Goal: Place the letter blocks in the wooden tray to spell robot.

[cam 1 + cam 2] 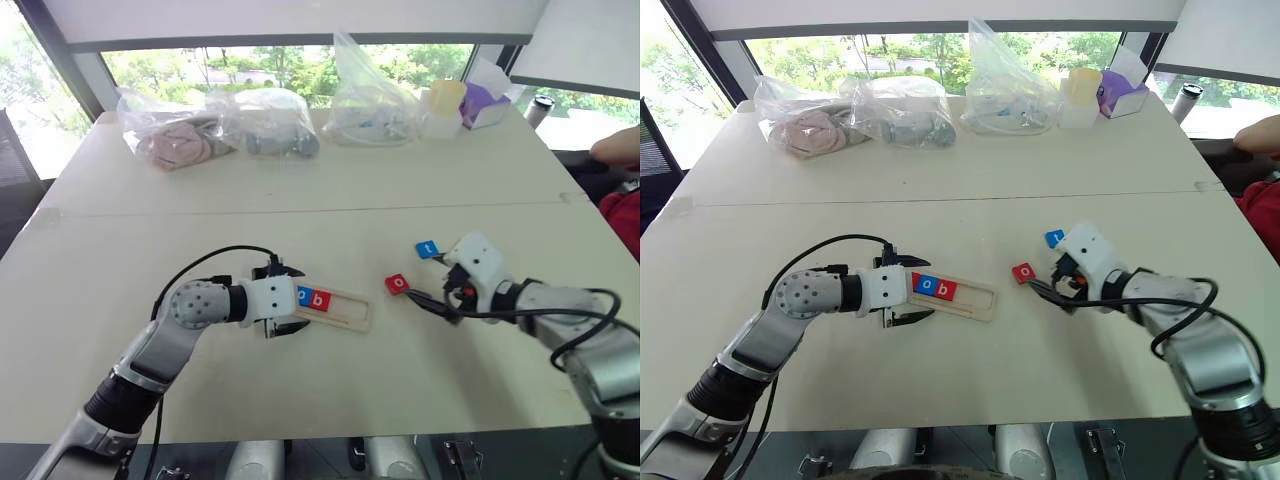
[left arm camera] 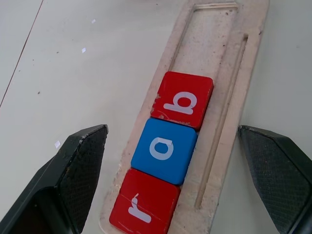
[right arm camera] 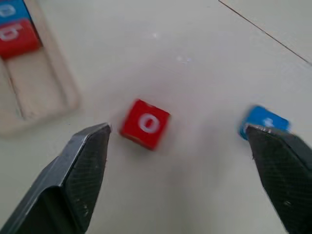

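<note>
Left wrist view: wooden tray runs from the lower middle to the top of the frame, three letter blocks seated in its near end, touching in a row — red r block, blue a block, red b block. Rest of the tray slot is bare wood. Left gripper fingers spread wide, one on each side of the tray, gripping nothing.

Left eye view: tray lies just left of frame centre on the pale table, left gripper at its left end. Red o block sits loose on the table right of the tray, well apart from it; blue t block just above and right of that. Right gripper is at centre right, beside both loose blocks, fingers wide apart, empty.

Right wrist view: red o block lies flat between the two open fingers, touching neither; blue t block is close to one fingertip.

Top of frame: clear plastic bags and a purple box along the far table edge. A person's arm at the right edge.
</note>
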Motion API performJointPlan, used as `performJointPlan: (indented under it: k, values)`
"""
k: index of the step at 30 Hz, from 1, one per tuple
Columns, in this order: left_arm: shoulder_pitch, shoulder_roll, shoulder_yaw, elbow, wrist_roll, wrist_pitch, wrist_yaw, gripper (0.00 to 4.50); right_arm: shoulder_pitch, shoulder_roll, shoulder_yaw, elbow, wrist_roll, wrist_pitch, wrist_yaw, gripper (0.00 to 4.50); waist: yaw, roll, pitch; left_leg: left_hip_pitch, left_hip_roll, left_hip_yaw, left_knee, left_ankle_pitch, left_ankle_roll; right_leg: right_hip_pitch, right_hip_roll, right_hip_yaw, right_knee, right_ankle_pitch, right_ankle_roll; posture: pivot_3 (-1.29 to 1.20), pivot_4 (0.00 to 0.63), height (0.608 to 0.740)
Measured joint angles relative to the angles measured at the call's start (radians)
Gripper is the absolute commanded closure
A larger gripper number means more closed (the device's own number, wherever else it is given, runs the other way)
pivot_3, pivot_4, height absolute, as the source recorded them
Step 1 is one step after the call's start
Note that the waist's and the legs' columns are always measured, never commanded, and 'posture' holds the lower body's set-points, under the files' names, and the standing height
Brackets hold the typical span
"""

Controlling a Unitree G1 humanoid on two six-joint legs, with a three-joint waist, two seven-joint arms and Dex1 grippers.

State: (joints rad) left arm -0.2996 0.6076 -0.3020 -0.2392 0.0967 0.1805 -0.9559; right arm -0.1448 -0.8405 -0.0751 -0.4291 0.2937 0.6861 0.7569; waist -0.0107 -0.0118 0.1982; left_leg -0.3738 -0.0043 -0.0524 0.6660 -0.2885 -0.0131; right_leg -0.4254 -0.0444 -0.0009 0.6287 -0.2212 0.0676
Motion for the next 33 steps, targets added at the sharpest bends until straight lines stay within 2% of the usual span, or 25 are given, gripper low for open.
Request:
performJointPlan:
  k: [4,5,8,11,14,18,22,25,30,33]
  values:
    - [0.022,0.042,0.033,-0.107,-0.12,0.089,-0.068,0.0,-0.023,-0.054,0.044,0.154,-0.022,-0.227,0.174,0.03,-0.008,-0.001,0.001,0.0,0.002,0.0,-0.001,0.0,0.001,-0.001,0.002,0.0,0.0,0.0,0.0,0.0,0.15,0.74]
    - [0.042,0.086,0.082,-0.162,-0.215,0.181,-0.11,0.0,-0.071,-0.069,0.095,0.241,-0.048,-0.321,0.251,0.03,-0.015,-0.002,0.002,0.001,0.003,0.002,-0.001,0.0,0.001,-0.002,0.003,0.0,0.001,0.001,0.0,0.0,0.15,0.74]
    - [-0.011,0.235,0.345,-0.236,-0.541,0.528,-0.184,0.0,-0.266,-0.058,0.213,0.56,-0.128,-0.574,0.44,0.03,-0.031,-0.004,0.007,0.001,0.004,0.0,0.0,0.001,0.002,-0.002,0.004,-0.001,0.002,0.002,-0.004,0.0,0.15,0.74]
    - [-0.046,0.318,0.527,-0.263,-0.706,0.681,-0.192,0.0,-0.394,0.004,0.263,0.765,-0.158,-0.709,0.535,0.03,-0.035,-0.002,0.006,0.003,0.003,0.001,0.0,0.001,0.002,-0.001,0.004,-0.001,0.002,0.002,-0.004,0.0,0.15,0.74]
    - [0.026,0.349,0.588,-0.273,-0.772,0.738,-0.184,0.0,-0.488,0.067,0.313,0.93,-0.197,-0.828,0.603,0.03,-0.035,-0.002,0.007,0.001,0.003,0.0,-0.001,0.001,0.002,-0.002,0.004,0.0,0.002,0.005,-0.002,0.0,0.15,0.74]
    - [0.132,0.417,0.68,-0.229,-0.767,0.73,-0.181,0.0,-0.582,0.127,0.339,1.101,-0.224,-0.924,0.676,0.03,-0.032,-0.002,0.007,0.0,0.003,0.0,-0.002,0.001,0.002,-0.003,0.003,0.0,0.002,0.005,-0.003,0.0,0.15,0.74]
    - [0.214,0.442,0.741,-0.193,-0.759,0.694,-0.199,0.0,-0.66,0.176,0.345,1.242,-0.255,-0.999,0.715,0.03,-0.033,-0.002,0.007,0.0,0.002,0.0,-0.002,0.002,-0.001,-0.003,0.001,0.0,0.002,0.004,-0.007,0.0,0.15,0.74]
    - [0.255,0.456,0.759,-0.199,-0.76,0.677,-0.207,0.0,-0.707,0.217,0.345,1.33,-0.277,-1.029,0.742,0.86,-0.033,-0.002,0.007,0.001,0.002,0.0,-0.002,0.003,-0.003,-0.002,0.001,0.0,0.002,0.004,-0.007,0.0,0.15,0.74]
    - [0.331,0.462,0.774,-0.251,-0.768,0.655,-0.224,0.0,-0.722,0.24,0.342,1.38,-0.28,-1.065,0.797,3.39,-0.034,-0.002,0.007,0.002,0.003,0.0,-0.002,0.003,-0.003,-0.002,0.0,0.001,0.002,0.005,-0.008,0.0,0.15,0.74]
    - [0.356,0.47,0.808,-0.269,-0.79,0.655,-0.245,0.0,-0.723,0.243,0.334,1.378,-0.279,-1.045,0.796,3.4,-0.034,-0.002,0.007,0.002,0.002,0.0,-0.002,0.004,-0.004,-0.002,0.001,0.001,0.002,0.005,-0.008,0.0,0.15,0.74]
